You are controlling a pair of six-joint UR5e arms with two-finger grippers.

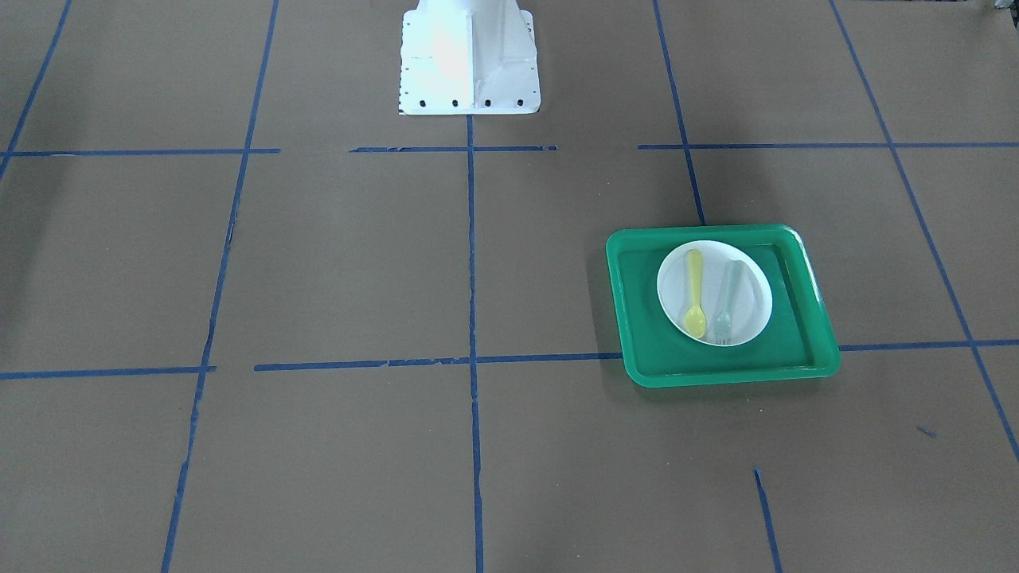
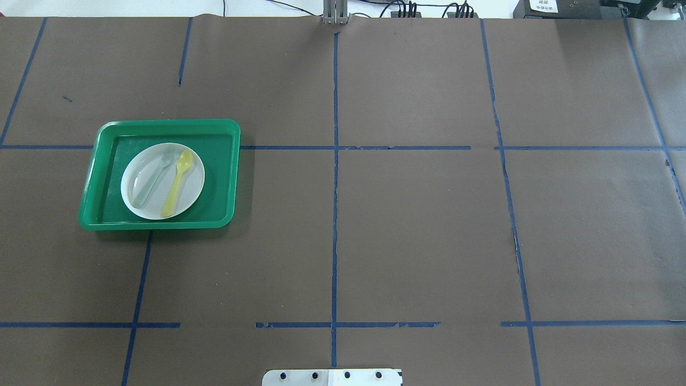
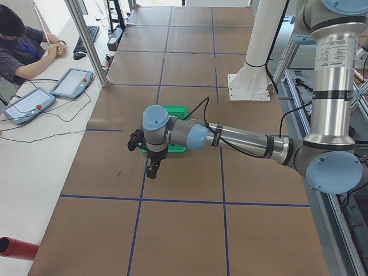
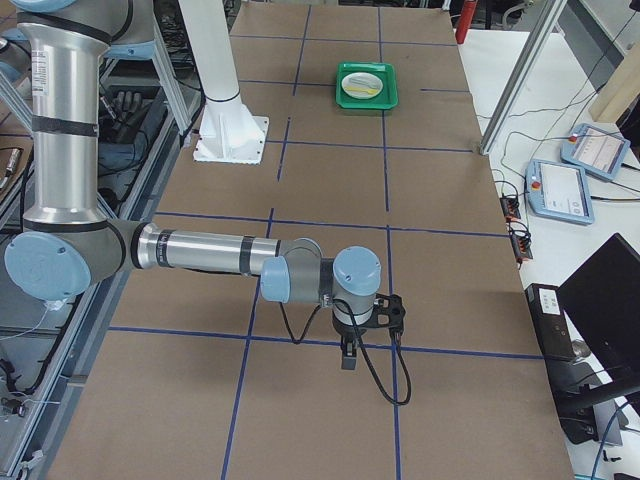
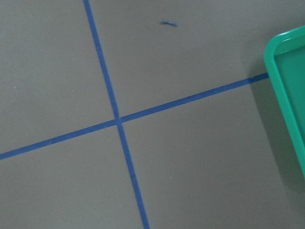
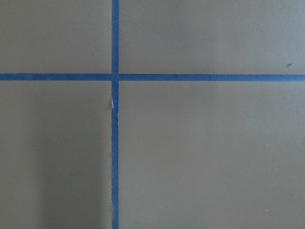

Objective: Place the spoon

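Over bare table (image 2: 418, 230) just beside the green tray (image 2: 161, 122), the left fingers (image 3: 152, 168) hang pointing down; whether they are wide or narrow I cannot tell. The same goes for the right fingers (image 4: 347, 357), which also point down, well apart at the table's other end. The spoon (image 2: 177, 184) lies flat on the plate (image 2: 191, 186) beside the fork (image 2: 153, 179), inside the tray, near the left fingers but untouched. It looks already placed, with only the right arm parked clear.
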